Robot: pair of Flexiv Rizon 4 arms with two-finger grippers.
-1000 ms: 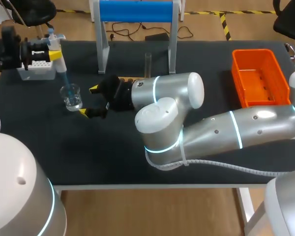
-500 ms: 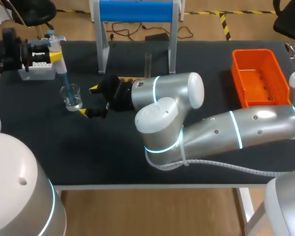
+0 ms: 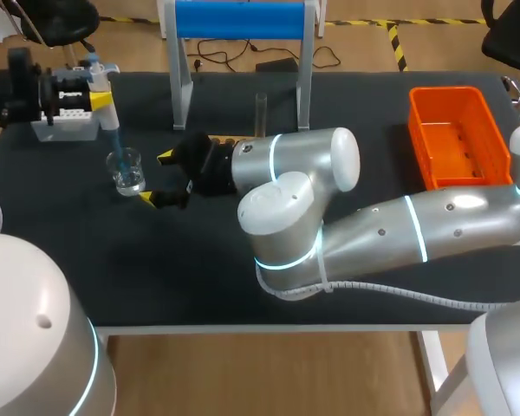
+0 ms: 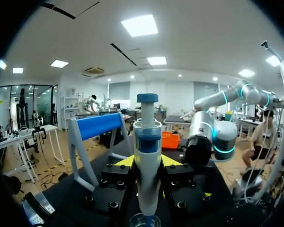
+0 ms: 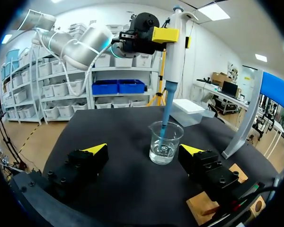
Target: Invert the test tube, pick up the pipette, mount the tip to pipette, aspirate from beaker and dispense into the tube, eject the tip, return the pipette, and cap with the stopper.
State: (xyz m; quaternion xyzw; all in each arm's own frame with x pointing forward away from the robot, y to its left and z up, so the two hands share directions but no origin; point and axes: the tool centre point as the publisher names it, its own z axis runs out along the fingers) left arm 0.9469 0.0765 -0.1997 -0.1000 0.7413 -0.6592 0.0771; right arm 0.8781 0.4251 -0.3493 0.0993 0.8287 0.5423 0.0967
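Note:
My left gripper (image 3: 94, 93) is shut on the white pipette (image 3: 107, 114), held upright at the table's far left. Its blue tip (image 3: 115, 144) dips into the glass beaker (image 3: 126, 170). In the left wrist view the pipette (image 4: 147, 170) stands between the yellow fingertips (image 4: 125, 161), with the beaker's rim (image 4: 144, 220) below. My right gripper (image 3: 165, 178) is open just right of the beaker. In the right wrist view the beaker (image 5: 165, 143) sits ahead of my right gripper (image 5: 143, 152), between its spread fingers, untouched. The test tube (image 3: 261, 111) stands upright under the blue stand.
A white tip box (image 3: 65, 122) lies behind the left gripper. The blue-topped stand (image 3: 241, 19) rises at the back middle. An orange bin (image 3: 458, 137) sits at the far right. A wooden block (image 5: 226, 190) lies beside my right gripper.
The left gripper and pipette have shifted very slightly down over the beaker. The right arm has not moved.

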